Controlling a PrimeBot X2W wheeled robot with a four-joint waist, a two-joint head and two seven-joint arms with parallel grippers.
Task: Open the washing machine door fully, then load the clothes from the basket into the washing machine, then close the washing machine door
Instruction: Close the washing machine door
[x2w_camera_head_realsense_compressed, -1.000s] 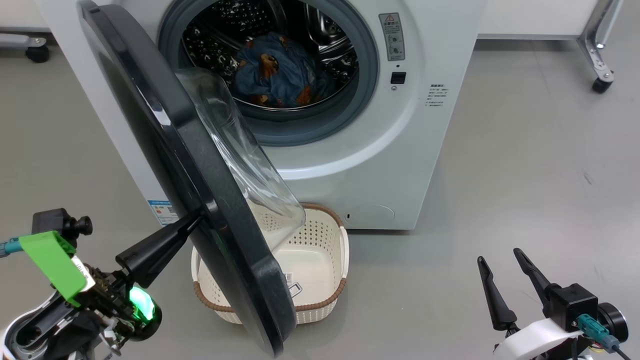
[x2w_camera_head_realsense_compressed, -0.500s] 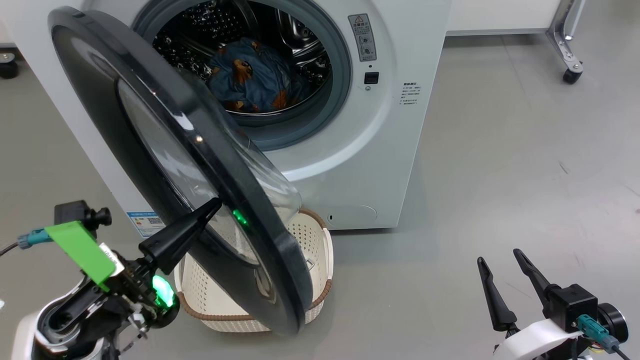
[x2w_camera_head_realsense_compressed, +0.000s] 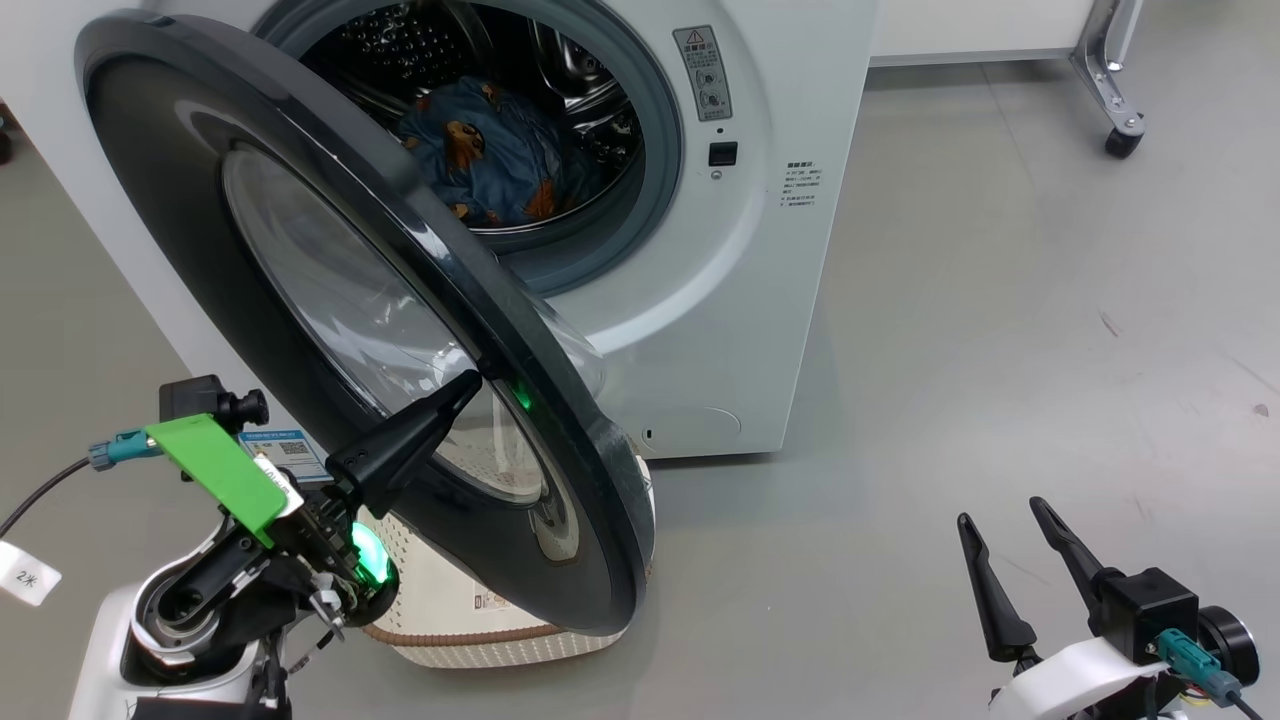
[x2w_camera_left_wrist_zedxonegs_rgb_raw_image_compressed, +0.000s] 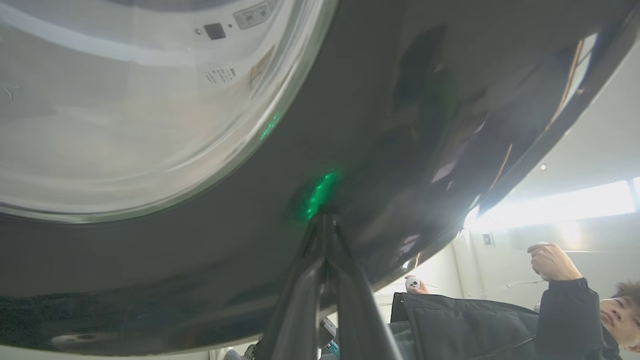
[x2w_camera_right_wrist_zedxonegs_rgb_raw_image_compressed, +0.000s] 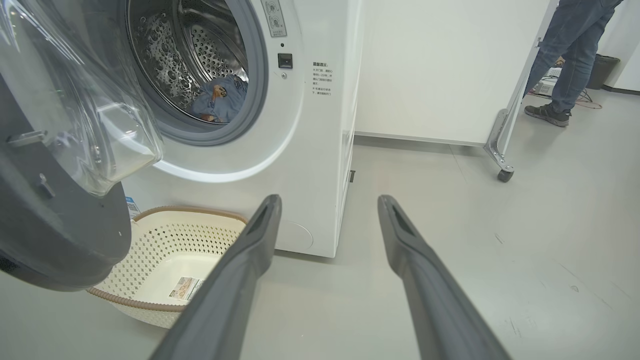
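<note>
The washing machine (x2w_camera_head_realsense_compressed: 740, 300) stands with its door (x2w_camera_head_realsense_compressed: 250, 330) partly swung out, the black rim and glass window facing me. My left gripper (x2w_camera_head_realsense_compressed: 468, 381) is shut, its tip pressed against the door's outer black rim (x2w_camera_left_wrist_zedxonegs_rgb_raw_image_compressed: 375, 125); the left wrist view shows the same contact at my left gripper (x2w_camera_left_wrist_zedxonegs_rgb_raw_image_compressed: 324, 216). Blue clothes (x2w_camera_head_realsense_compressed: 480, 150) with orange figures lie in the steel drum. The basket (x2w_camera_head_realsense_compressed: 500, 648) sits on the floor, mostly hidden behind the door; the right wrist view shows the basket (x2w_camera_right_wrist_zedxonegs_rgb_raw_image_compressed: 190, 210) empty. My right gripper (x2w_camera_head_realsense_compressed: 1000, 512) hangs open at the lower right, holding nothing.
A wheeled metal frame (x2w_camera_head_realsense_compressed: 1110, 80) stands at the back right beside a white panel. A person's legs (x2w_camera_right_wrist_zedxonegs_rgb_raw_image_compressed: 570, 50) stand behind it. Another person (x2w_camera_left_wrist_zedxonegs_rgb_raw_image_compressed: 550, 310) in a dark jacket appears past the door's edge. Grey floor (x2w_camera_head_realsense_compressed: 1000, 300) stretches right of the machine.
The door has swung from nearly edge-on toward the machine's opening, its outer face now turned to me. My shut left gripper followed it to the right. The camera shifted too; the right gripper stayed.
</note>
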